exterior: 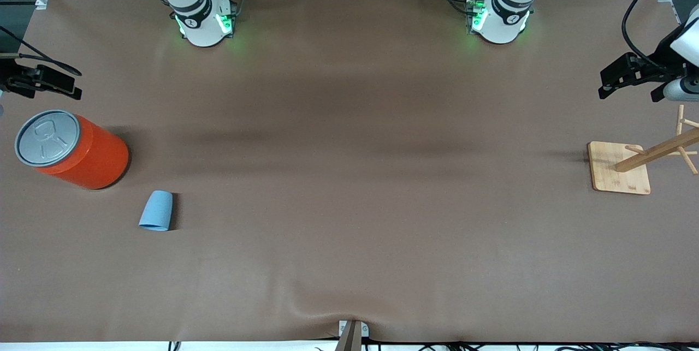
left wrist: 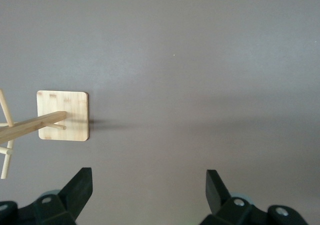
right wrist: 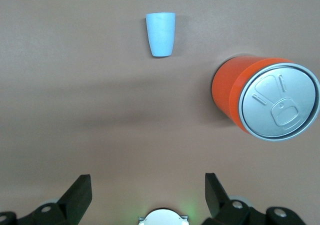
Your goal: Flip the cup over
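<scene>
- The small light-blue tapered plastic cup (exterior: 157, 210) is lying on its side on the brown table (exterior: 349, 203), toward the right arm's end of the table.
- It is looking light, thin-walled and smooth, so it is likely to slip or roll under a careless touch; a gentle pinch across the tapered wall, around mid-height, seems the safest hold for turning it upright.
- The large orange can-shaped container with a grey pull-tab lid (exterior: 71, 149) is standing near the cup, farther from the front camera, and apart from it.
- The right gripper (right wrist: 147, 195) is hanging over the table edge at its own end, above the can's side of the table, with its fingers spread wide and holding nothing.
- The left gripper (left wrist: 149, 192) is waiting over its own end of the table, its fingers likewise spread and empty.
- A bamboo peg stand on a square wooden base (exterior: 620, 168) is sitting below it, well apart from the cup.
</scene>
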Robot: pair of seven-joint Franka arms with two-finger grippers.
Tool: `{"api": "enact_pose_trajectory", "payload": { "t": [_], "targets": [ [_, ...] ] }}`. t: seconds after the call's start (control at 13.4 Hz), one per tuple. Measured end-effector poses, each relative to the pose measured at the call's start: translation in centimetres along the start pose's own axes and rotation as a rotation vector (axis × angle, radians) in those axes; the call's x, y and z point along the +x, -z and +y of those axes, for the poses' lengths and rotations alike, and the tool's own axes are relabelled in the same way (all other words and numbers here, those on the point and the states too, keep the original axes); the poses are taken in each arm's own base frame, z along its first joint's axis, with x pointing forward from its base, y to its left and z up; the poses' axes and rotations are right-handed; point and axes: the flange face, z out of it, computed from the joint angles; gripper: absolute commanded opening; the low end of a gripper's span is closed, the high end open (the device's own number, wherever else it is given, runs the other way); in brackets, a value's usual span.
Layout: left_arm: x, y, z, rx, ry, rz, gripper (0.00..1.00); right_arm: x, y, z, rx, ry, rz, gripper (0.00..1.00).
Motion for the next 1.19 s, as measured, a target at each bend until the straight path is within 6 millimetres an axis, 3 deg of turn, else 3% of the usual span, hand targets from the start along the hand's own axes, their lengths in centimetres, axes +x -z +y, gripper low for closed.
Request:
{"api": "enact_pose_trajectory", "payload": {
  "t": [1.19],
  "targets": [
    [0.5, -1.3, -0.1, -0.005, 0.003, -0.033, 1.00, 0.6, -0.6, -1.0, -0.004, 0.006, 0.001, 1.00]
  ]
}}
